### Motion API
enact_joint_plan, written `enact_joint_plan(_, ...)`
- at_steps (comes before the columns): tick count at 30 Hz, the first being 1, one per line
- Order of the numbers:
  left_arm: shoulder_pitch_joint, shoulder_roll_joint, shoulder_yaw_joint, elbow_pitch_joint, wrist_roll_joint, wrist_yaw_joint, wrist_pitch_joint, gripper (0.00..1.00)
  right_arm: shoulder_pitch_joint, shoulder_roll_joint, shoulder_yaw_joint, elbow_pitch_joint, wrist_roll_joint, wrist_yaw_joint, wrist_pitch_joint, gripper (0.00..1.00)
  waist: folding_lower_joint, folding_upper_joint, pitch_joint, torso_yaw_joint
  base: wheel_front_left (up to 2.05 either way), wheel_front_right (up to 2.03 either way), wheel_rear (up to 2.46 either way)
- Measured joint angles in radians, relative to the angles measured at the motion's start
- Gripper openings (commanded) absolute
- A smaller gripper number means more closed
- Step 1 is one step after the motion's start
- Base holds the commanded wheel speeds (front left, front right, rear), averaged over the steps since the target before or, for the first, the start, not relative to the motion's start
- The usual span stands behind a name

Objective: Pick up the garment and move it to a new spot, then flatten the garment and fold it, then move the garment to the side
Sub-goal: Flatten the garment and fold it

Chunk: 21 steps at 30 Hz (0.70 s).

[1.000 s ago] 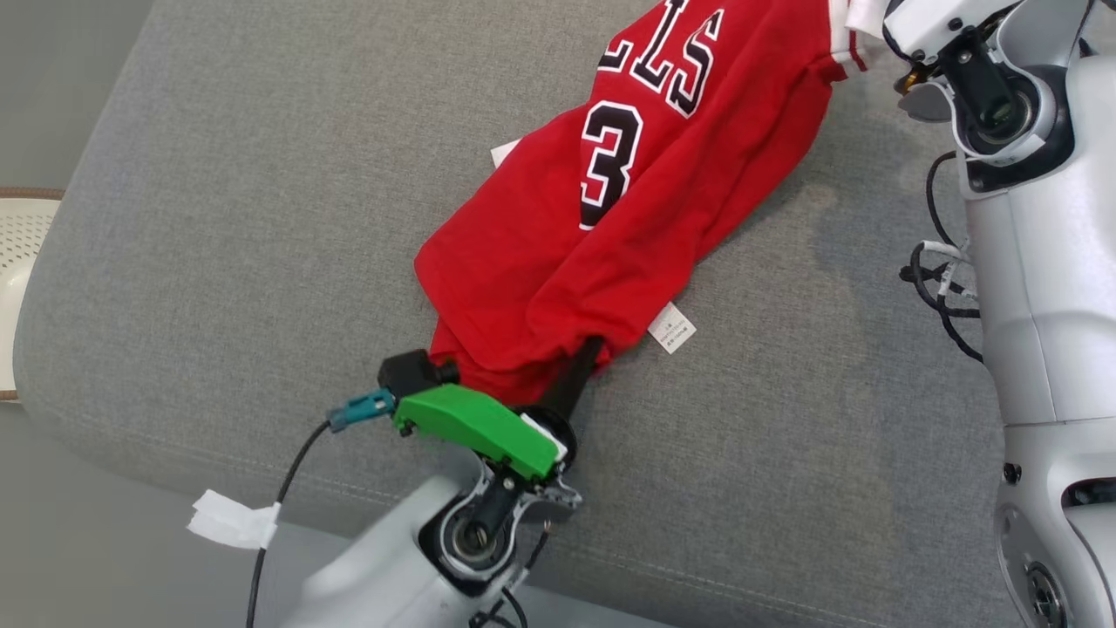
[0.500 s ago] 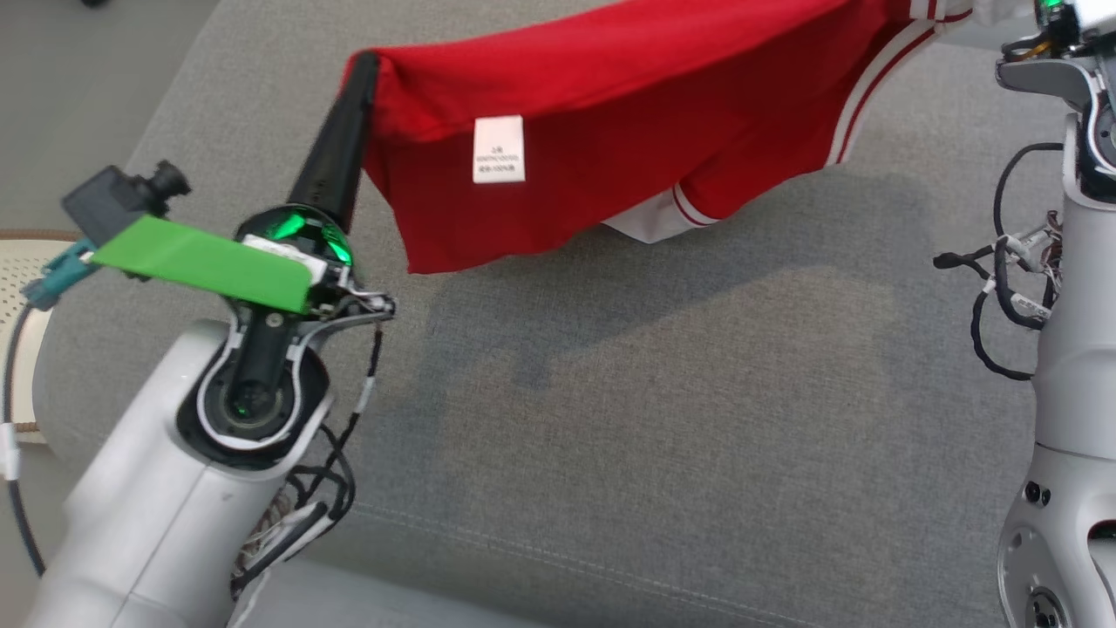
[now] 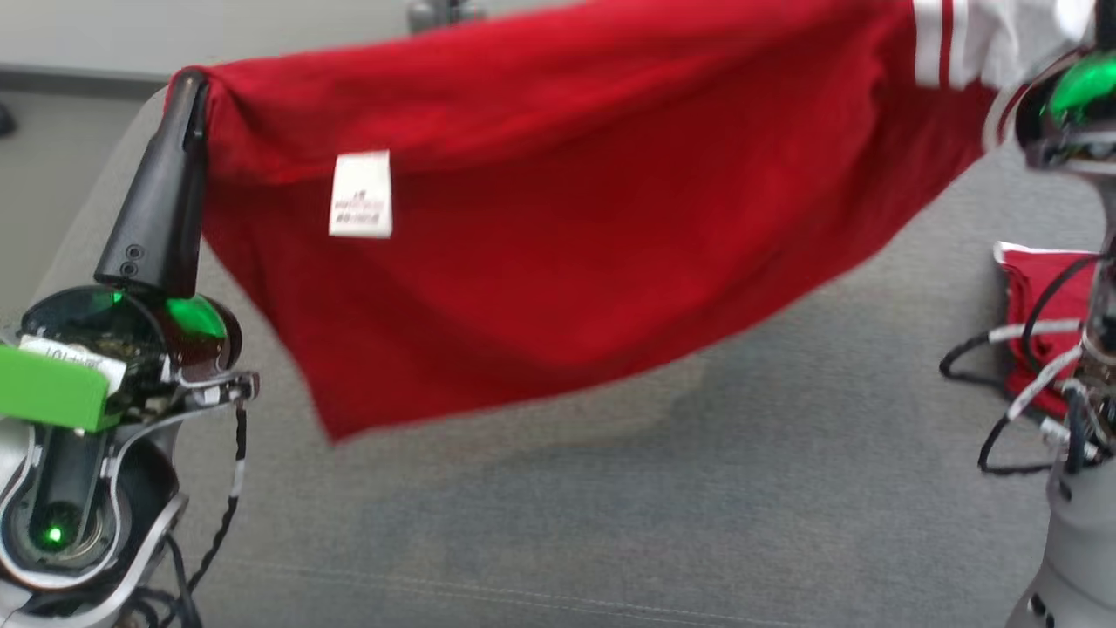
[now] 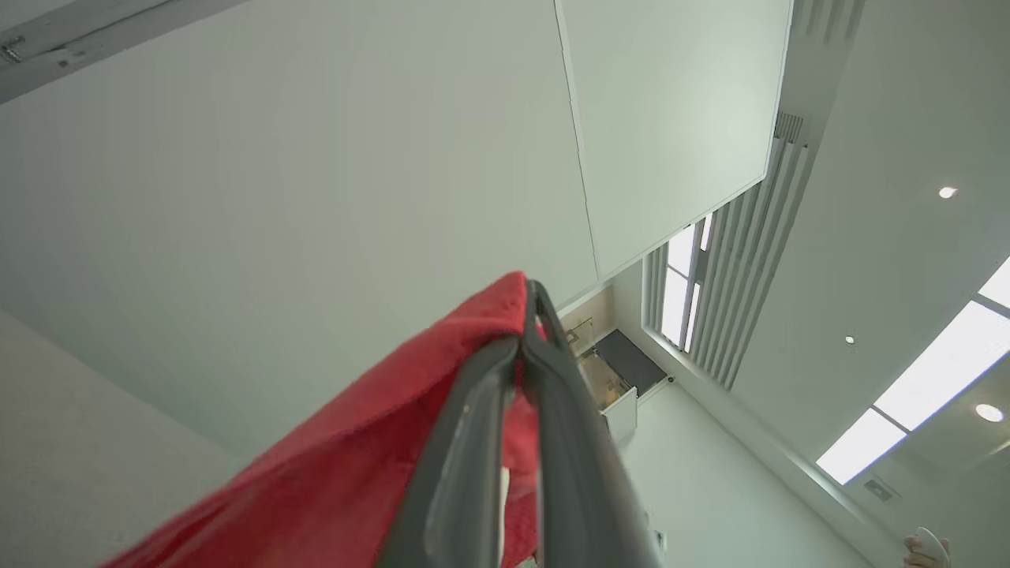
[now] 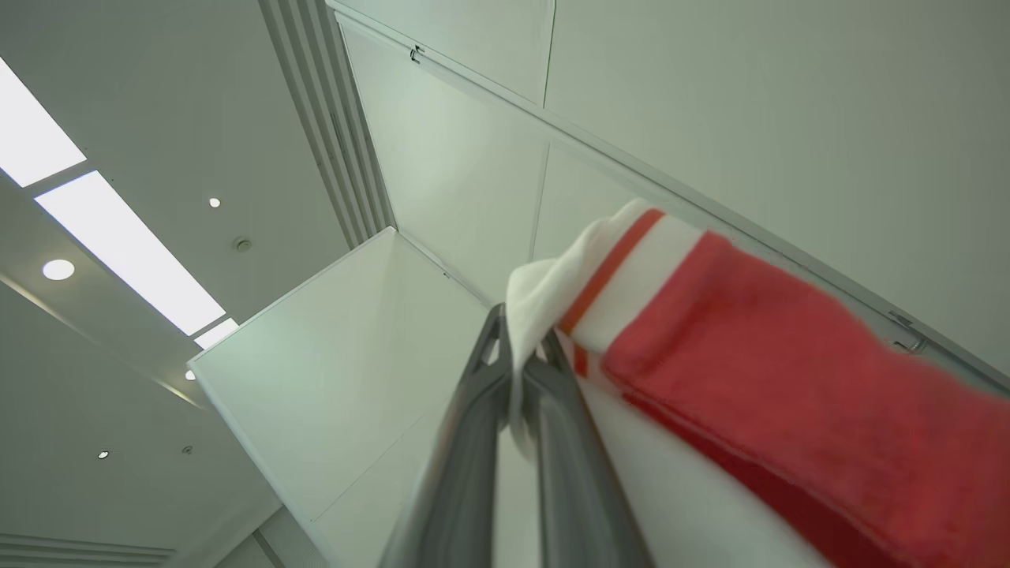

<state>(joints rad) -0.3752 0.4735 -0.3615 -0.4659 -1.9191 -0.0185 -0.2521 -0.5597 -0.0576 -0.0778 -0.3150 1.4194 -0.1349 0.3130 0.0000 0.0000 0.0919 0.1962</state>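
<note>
Left gripper (image 3: 187, 83): jaws closed tight, pinching a red corner of the garment (image 3: 558, 218). Right gripper (image 5: 517, 347): likewise clamped, on the white striped trim. The garment hangs stretched between them, raised clear of the grey fabric surface (image 3: 697, 506). One second ago it lay bunched on that surface with a "3" and letters showing. In my judgement the pick-up is done and the transfer is in hand. The white care label (image 3: 361, 194) faces the head camera, its print too blurred to read.
</note>
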Motion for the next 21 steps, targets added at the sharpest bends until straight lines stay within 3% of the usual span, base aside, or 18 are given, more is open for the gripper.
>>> enact_joint_plan(7,0.014,0.052,0.0,-0.108,-0.116,0.133,0.04,0.0,0.15,0.0,0.044,-0.049,-0.012,-0.008,0.027,0.0,0.0,0.0,0.026,-0.073,0.0,0.0,0.0)
enact_joint_plan(10,-0.006,0.056,-0.019,-0.061,-0.191,0.144,0.087,0.0,0.162,0.002,0.064,0.033,-0.054,-0.006,0.041,0.0,0.0,0.0,0.059,-0.087,0.0,0.0,0.0)
enact_joint_plan(15,-0.126,0.076,-0.058,0.155,-0.25,0.152,0.151,0.0,0.139,0.002,0.07,0.289,-0.237,-0.005,0.047,0.0,0.0,0.0,0.127,-0.089,0.0,0.0,0.0)
enact_joint_plan(21,-0.35,0.079,-0.068,0.377,-0.154,0.152,0.134,0.0,-0.175,0.008,0.019,0.497,-0.409,-0.003,-0.068,0.0,0.0,0.0,0.213,-0.078,0.0,0.0,0.0)
